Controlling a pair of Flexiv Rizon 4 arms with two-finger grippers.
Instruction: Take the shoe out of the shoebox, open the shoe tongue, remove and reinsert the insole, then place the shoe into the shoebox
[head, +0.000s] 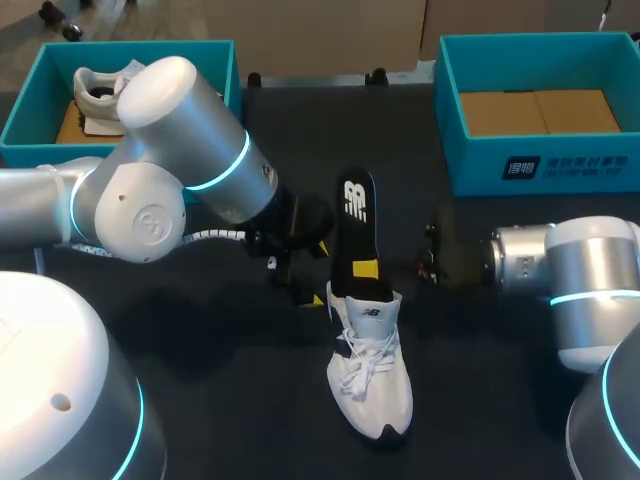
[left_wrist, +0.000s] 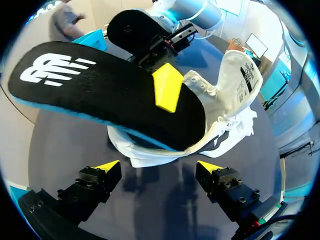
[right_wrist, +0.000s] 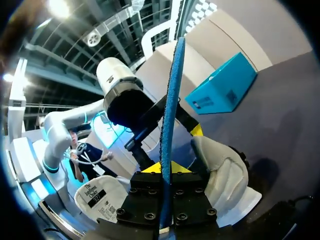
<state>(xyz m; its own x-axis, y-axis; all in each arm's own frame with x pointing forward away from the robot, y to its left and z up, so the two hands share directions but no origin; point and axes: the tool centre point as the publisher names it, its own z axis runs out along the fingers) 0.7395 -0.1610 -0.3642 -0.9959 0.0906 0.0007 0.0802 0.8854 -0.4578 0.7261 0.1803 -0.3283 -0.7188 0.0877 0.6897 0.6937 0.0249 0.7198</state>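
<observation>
The right gripper (right_wrist: 165, 168) is pinching the black insole (head: 355, 215) from both sides, holding it up with one end at the opening of the white shoe (head: 370, 375). The left gripper (left_wrist: 159, 167) is hanging open just beside them, holding nothing. The shoe is sitting near the middle of the tabletop (head: 250, 420). A blue box (head: 25, 112) at the back left corner is holding a second shoe (head: 100, 95). The other blue box (head: 450, 95), at the back right corner, is showing its brown cardboard floor.

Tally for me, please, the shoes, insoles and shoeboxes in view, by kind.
Shoes: 2 (loose shoe; boxed shoe inside the left shoebox)
Insoles: 1 (black insole)
Shoeboxes: 2 (left shoebox; right shoebox, both teal)
Total: 5
</observation>
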